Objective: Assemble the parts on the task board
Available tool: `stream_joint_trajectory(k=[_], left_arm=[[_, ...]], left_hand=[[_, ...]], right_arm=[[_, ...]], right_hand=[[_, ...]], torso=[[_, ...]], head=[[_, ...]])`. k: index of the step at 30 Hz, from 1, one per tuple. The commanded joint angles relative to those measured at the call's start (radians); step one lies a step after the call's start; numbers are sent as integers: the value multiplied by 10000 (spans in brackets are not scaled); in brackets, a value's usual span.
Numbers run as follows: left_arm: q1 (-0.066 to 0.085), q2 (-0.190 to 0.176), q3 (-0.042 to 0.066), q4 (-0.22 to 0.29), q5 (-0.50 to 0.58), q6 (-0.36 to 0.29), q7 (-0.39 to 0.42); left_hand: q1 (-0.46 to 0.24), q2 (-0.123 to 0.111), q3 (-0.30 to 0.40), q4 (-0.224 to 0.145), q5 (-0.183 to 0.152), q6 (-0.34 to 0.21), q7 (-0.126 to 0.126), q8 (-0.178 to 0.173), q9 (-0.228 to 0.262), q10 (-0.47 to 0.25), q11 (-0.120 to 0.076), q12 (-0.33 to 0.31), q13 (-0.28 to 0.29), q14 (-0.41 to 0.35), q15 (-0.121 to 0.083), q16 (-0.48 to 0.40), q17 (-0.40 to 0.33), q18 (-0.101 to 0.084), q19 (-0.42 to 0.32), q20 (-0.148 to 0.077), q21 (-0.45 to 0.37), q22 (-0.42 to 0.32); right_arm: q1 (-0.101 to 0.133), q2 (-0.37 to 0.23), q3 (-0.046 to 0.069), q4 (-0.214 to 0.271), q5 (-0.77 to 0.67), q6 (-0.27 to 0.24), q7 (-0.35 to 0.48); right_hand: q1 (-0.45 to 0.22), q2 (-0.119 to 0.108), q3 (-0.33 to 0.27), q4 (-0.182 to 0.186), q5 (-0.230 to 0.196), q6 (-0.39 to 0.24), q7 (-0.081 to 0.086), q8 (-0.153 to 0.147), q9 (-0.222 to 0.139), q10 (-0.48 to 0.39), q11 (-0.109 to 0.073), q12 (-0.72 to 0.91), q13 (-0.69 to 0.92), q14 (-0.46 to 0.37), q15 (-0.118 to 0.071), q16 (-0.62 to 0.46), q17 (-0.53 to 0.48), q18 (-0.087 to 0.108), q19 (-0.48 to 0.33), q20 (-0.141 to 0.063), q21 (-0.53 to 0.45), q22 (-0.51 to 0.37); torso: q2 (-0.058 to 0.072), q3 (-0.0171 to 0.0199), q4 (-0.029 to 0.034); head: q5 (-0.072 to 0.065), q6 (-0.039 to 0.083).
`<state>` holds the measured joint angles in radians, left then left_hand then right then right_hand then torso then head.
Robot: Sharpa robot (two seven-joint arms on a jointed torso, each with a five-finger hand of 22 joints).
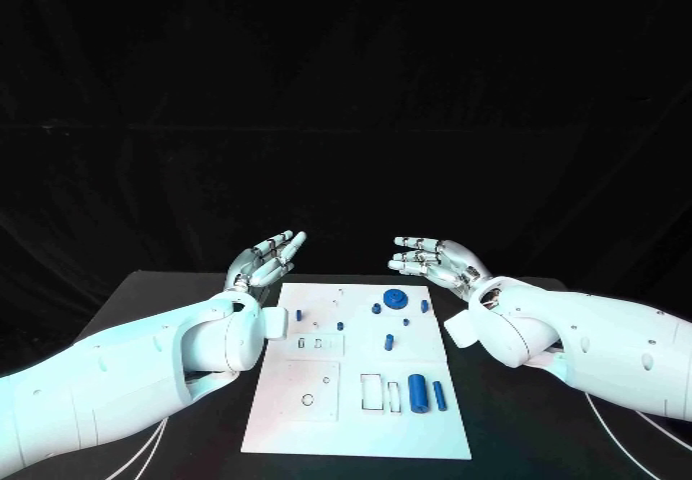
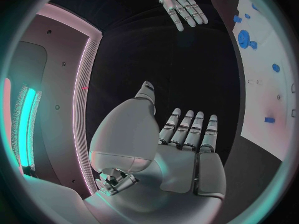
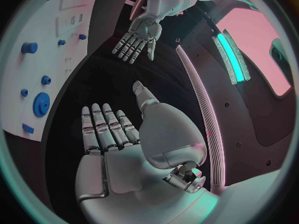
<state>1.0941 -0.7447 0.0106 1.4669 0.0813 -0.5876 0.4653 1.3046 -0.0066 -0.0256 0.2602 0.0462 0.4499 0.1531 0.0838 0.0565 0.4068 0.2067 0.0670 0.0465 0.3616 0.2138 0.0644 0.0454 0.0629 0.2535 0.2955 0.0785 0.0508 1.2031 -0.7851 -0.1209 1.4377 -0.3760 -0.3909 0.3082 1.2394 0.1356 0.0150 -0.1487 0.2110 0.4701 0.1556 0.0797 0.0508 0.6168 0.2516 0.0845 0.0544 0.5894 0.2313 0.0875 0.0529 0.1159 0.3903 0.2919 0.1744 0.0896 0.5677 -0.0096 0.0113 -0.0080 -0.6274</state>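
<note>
Black table [image 1: 159, 300]: matte top, carrying everything else.
White task board [image 1: 325, 415]: flat rectangular plate at table centre, between the two arms, with cut-out slots near its front edge.
Left hand [image 1: 268, 258]: silver, raised above the board's far left corner, palm inward, fingers straight and apart, holding nothing.
Right hand [image 1: 437, 257]: silver, raised beyond the far right corner, fingers spread, likewise holding nothing.
Blue cylinder [image 1: 417, 393]: lying flat near the front right, beside a slimmer blue bar [image 1: 438, 394].
Blue gear [image 1: 394, 296]: standing near the far edge, small blue pegs around it.
Progress: apparently early; several pieces loose, slots unfilled, no part yet grasped.
</note>
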Motion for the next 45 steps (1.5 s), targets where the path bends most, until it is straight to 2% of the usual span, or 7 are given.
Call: stream_joint_trajectory(k=[1,4,15,20,31,39,45], left_arm=[[68,-154,13,169,23,298,503],[126,-339,13,355,-81,390,493],[371,-1017,12,1147,-218,889,100],[440,-1213,13,1551,-301,1203,-135],[542,-1350,64,2202,-333,1474,-389],[712,-1525,89,2509,-333,1512,-438],[854,-1643,93,2768,-333,1549,-480]], left_hand=[[320,-89,-41,-179,80,1728,985,481,225,1877,271,467,202,1828,142,461,214,209,1687,23,670,335],[660,-150,-214,-352,57,3453,920,834,362,3950,141,785,272,4335,-181,1106,438,429,3757,-39,1533,693],[1429,-72,-554,-1041,45,4683,703,750,203,5802,-304,831,227,6347,-716,1299,502,1186,5248,-80,2109,729],[1607,-13,-626,-1272,52,4937,637,684,154,6119,-369,732,218,6718,-809,1212,532,1220,5585,-140,2223,714],[1622,69,-705,-1384,55,5065,617,570,117,6280,-407,585,206,7084,-881,1128,564,1227,5848,-212,2302,688],[1618,82,-712,-1391,55,5059,614,548,111,6277,-407,561,203,7096,-881,1109,563,1229,5876,-221,2312,686],[1612,93,-729,-1406,54,5047,617,511,104,6268,-402,520,199,7107,-877,1073,561,1231,5927,-236,2331,684]], right_arm=[[93,-110,8,24,-1699,-155,-274],[209,-210,11,18,-2376,-104,-391],[549,-176,59,-235,-5519,133,-1223],[698,-72,78,-350,-7322,248,-1781],[1006,277,88,-465,-10713,542,-3938],[1037,409,89,-413,-11733,948,-4479],[1040,506,89,-436,-12206,1344,-4741]], right_hand=[[631,-134,251,-885,107,3130,1081,382,152,2921,-348,257,80,3239,-475,385,106,620,2655,12,1203,407],[652,-95,499,-1201,250,4110,927,481,167,3566,-578,284,82,3963,-681,421,113,696,3205,-100,1372,400],[515,-469,1393,-1412,93,5272,490,245,174,5194,-1090,10,121,6110,-1377,477,264,704,4954,-775,2020,482],[856,-772,1588,-1390,204,5957,183,398,264,6156,-1490,154,205,7394,-1871,883,606,668,5919,-1341,2894,922],[243,-1173,1598,-1180,83,6177,48,103,228,6078,-1600,-219,136,8683,-2152,1194,1299,672,7041,-1704,4196,1655],[86,-1475,1783,-983,204,6218,-12,-107,230,5565,-1636,-179,196,9209,-2329,2994,2672,654,7688,-1919,5344,2414],[66,-1720,2024,-654,258,6114,-38,-137,229,5110,-1613,-135,282,9168,-2330,6153,4961,112,9019,-1940,8812,6800]], torso=[[192,18,56],[317,22,100],[774,-60,217],[1000,-100,292],[1509,-224,548],[1728,-242,717],[1846,-269,801]], head=[[-68,80],[-155,102],[-280,120],[-391,118],[-659,272],[-782,260],[-876,216]])
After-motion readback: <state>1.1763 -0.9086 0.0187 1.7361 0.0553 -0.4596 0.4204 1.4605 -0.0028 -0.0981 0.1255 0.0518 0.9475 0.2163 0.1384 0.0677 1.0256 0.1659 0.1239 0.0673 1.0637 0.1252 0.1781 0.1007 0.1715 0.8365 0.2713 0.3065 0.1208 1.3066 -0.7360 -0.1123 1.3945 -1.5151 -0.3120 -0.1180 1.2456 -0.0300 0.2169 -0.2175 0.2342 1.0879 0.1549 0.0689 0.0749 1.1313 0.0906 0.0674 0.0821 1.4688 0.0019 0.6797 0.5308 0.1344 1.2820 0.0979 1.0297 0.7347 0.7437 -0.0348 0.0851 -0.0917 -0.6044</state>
